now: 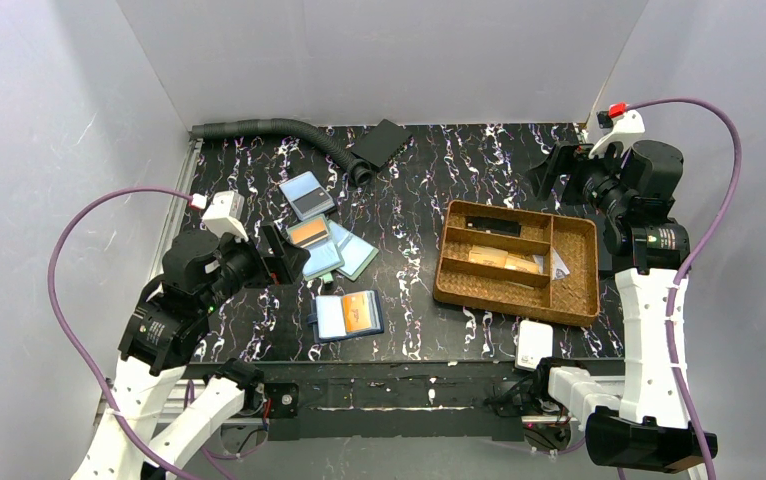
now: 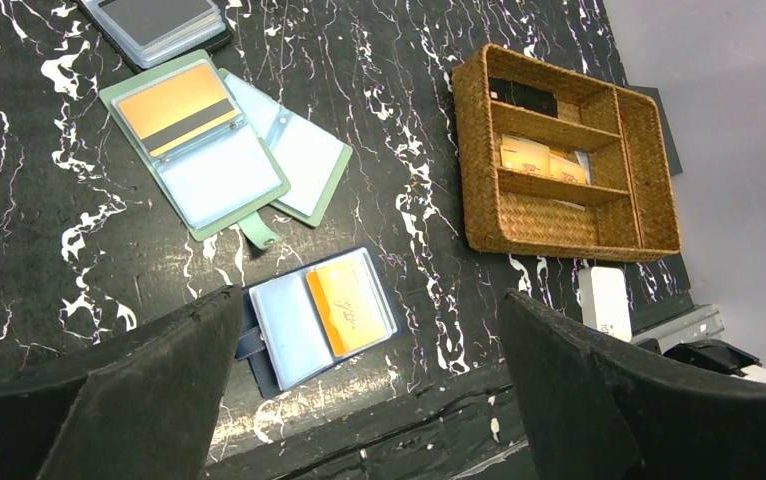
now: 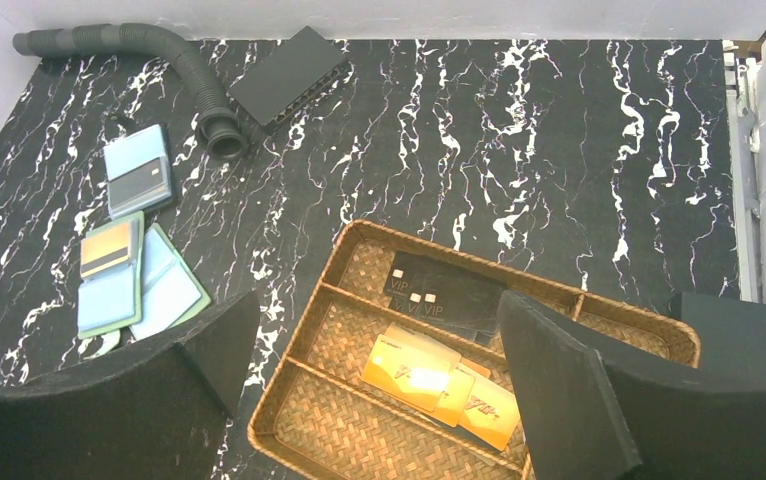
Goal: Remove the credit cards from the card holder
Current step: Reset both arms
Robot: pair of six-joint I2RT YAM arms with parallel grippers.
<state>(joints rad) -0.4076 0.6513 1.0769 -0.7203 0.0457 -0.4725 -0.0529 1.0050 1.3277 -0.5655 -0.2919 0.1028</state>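
The navy card holder (image 1: 348,316) (image 2: 319,316) lies open on the black marbled table near its front edge. Its clear sleeves show no card on the left page and an orange credit card (image 2: 352,305) on the right. My left gripper (image 1: 284,258) (image 2: 369,298) hangs open above and left of the holder, nothing between its fingers. My right gripper (image 1: 551,170) (image 3: 377,300) is open at the back right, above the far end of the woven tray, also holding nothing.
An open green card holder (image 1: 324,248) (image 2: 199,140) and a dark one (image 1: 307,195) lie left of centre. The brown woven tray (image 1: 585,290) (image 3: 289,410) holds gold and black cards. A white box (image 1: 533,344), a ribbed hose (image 1: 279,130) and a black box (image 1: 379,143) are also here.
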